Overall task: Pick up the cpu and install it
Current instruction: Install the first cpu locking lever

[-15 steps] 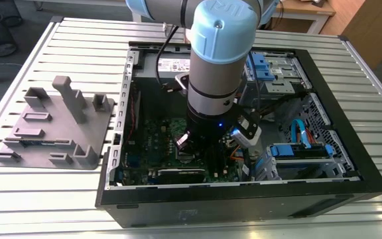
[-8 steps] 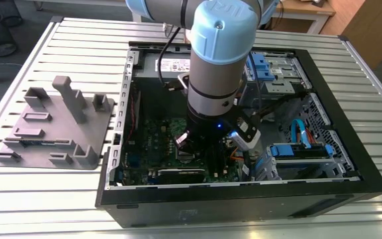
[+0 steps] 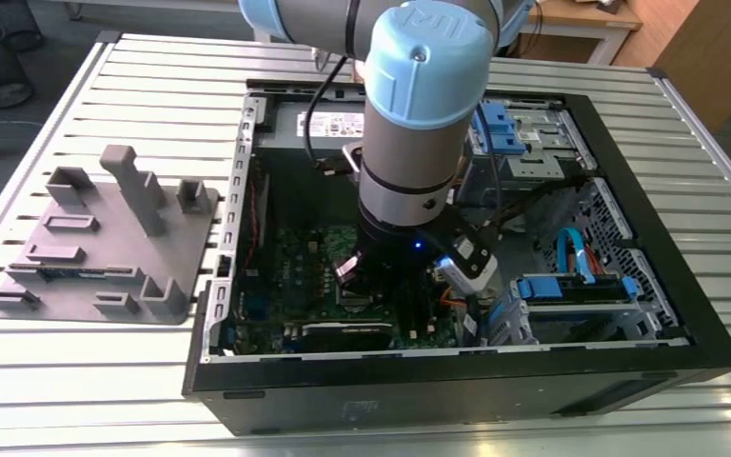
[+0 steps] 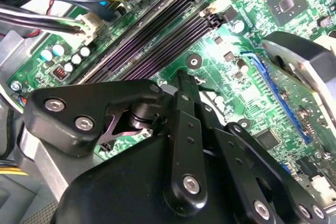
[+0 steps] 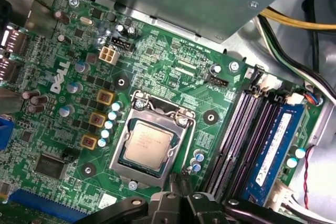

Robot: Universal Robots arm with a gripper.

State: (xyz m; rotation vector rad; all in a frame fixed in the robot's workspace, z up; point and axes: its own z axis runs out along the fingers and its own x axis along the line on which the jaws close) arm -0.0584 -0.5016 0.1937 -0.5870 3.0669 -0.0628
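Silver-grey square cpu [image 5: 146,144] lies flat in the metal-framed socket [image 5: 185,127] on the green motherboard [image 5: 173,72], at lower centre of the first wrist view; being square it has no long axis, and its edges sit slightly skewed to the frame, matching the socket's tilt. Nothing touches its shiny top. Black slots and a blue memory stick [image 5: 273,148] run diagonally beside the socket. The black gripper [image 5: 181,198] hangs just beside the socket's near edge, its linkage crowding the frame's bottom; its fingers are pressed together, holding nothing. In the exterior view the grey-and-blue arm [image 3: 417,124] stands nearly upright, wrist [image 3: 398,252] down inside the open black computer case [image 3: 670,276] on the slatted metal table [image 3: 111,381].
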